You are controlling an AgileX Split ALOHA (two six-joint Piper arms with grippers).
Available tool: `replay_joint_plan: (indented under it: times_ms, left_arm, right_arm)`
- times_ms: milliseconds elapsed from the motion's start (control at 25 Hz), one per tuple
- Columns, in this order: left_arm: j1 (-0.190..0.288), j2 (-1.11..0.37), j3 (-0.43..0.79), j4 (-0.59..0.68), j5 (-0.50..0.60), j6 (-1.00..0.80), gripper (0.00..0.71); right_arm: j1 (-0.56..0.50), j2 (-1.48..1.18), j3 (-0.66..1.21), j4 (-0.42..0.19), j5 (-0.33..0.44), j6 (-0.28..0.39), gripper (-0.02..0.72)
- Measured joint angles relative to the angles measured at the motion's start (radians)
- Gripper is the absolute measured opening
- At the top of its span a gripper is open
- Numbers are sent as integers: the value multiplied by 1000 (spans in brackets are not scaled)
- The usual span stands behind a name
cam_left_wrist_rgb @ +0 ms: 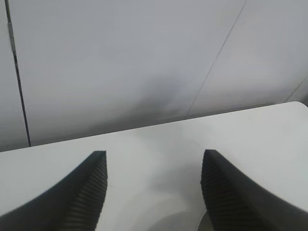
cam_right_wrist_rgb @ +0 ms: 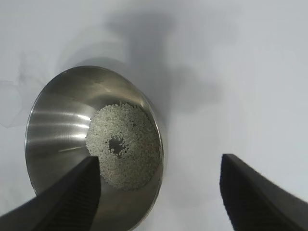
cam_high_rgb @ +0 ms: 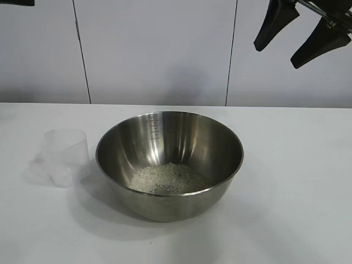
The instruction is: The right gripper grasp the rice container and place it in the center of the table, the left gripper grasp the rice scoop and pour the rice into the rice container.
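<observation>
Rice container (cam_high_rgb: 169,165) at mid-table, the rice (cam_high_rgb: 168,179) already lying in its bottom.

The rice scoop (cam_high_rgb: 65,155) stands empty on the table (cam_high_rgb: 297,181) just beside the bowl, so pouring looks done; only pulling clear seems left. The right gripper (cam_high_rgb: 300,36) hangs high over the table's right side, jaws apart and empty; the left gripper (cam_left_wrist_rgb: 154,192) also shows parted jaws, grasping nothing. The white table meets a pale panelled wall (cam_high_rgb: 154,49) with dark seams.

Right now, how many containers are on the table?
2: the steel rice container at the table's centre, holding rice, and the clear rice scoop just to its left, apparently empty. None seems hidden.
</observation>
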Motion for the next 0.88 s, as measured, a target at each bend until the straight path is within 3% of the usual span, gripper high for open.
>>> replay_joint_plan:
  times_ms: [880]
  left_arm:
    - [0, 0, -1, 25, -83, -81, 442]
  right_arm:
    - [0, 0, 0, 0, -1, -17, 486]
